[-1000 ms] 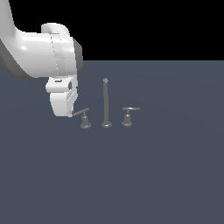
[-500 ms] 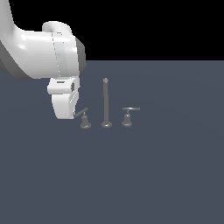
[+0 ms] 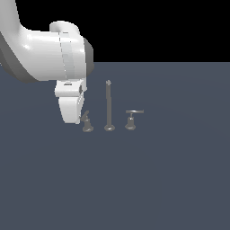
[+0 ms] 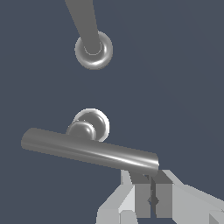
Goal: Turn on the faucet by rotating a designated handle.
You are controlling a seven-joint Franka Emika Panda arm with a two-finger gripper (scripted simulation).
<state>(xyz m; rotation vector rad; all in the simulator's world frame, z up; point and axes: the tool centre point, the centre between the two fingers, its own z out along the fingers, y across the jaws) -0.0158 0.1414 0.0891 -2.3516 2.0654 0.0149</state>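
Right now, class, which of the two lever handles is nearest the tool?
The handle on the exterior view's left, beside the tool; the other handle stands beyond the spout post.

no readable text, no labels, brands, nos. or signs on anything

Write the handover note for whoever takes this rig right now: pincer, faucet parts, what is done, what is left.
Pincer: fingers look closed together, holding nothing, tips right at one end of the handle's lever bar; contact cannot be confirmed.
Handle: on the exterior view's left, beside the arm.
Spout post: upright in the middle.
Other handle: on the exterior view's right, untouched.
Done: pincer brought to the bar's end.
Left: push the bar round to turn the faucet on; how far it has turned cannot be told.
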